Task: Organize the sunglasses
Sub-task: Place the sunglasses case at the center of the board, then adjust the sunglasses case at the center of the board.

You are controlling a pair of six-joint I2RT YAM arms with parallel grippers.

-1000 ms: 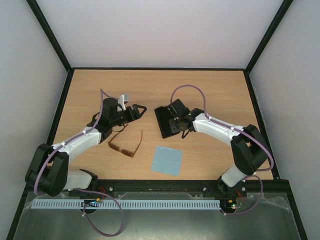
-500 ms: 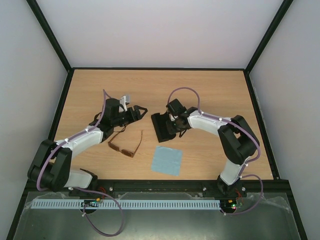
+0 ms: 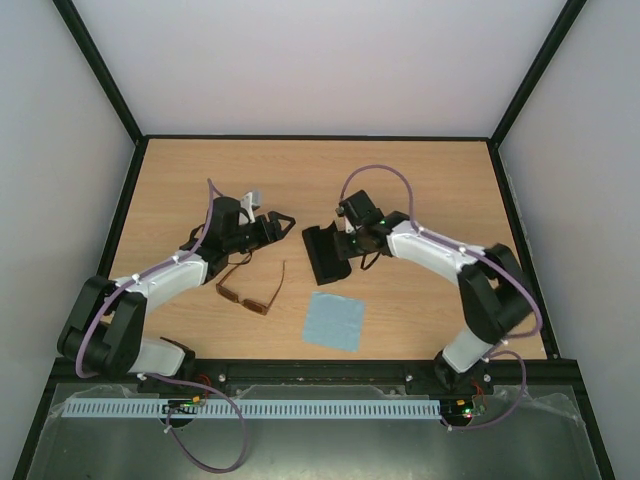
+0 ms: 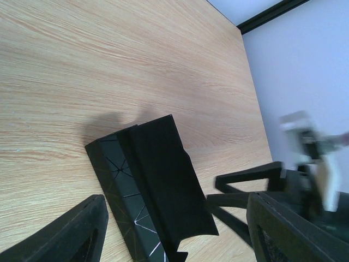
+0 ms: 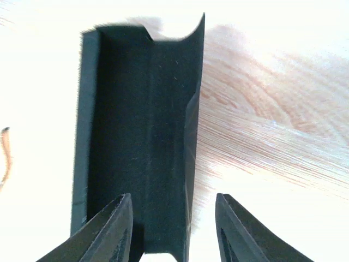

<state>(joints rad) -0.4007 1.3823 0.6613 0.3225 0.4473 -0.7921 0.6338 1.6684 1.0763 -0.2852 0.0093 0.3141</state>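
Note:
The sunglasses (image 3: 250, 291), brown with amber lenses, lie on the table with temples unfolded, below my left arm. A sliver of them shows at the left edge of the right wrist view (image 5: 4, 158). The black case (image 3: 323, 256) lies open to their right. It also shows in the left wrist view (image 4: 152, 191) and the right wrist view (image 5: 136, 136). My left gripper (image 3: 282, 219) is open and empty, just left of the case (image 4: 177, 202). My right gripper (image 3: 345, 243) is open at the case's right side (image 5: 173, 197), one finger over the case's inside, the other over the table.
A light blue square cloth (image 3: 334, 320) lies near the front edge, below the case. A black frame (image 3: 320, 137) borders the wooden table (image 3: 420, 170). The right gripper's fingers (image 4: 245, 185) show in the left wrist view beside the case.
The case has slid a little left and toward the front. My right gripper has shifted with it and now stands open over its right side. The left arm barely moved.

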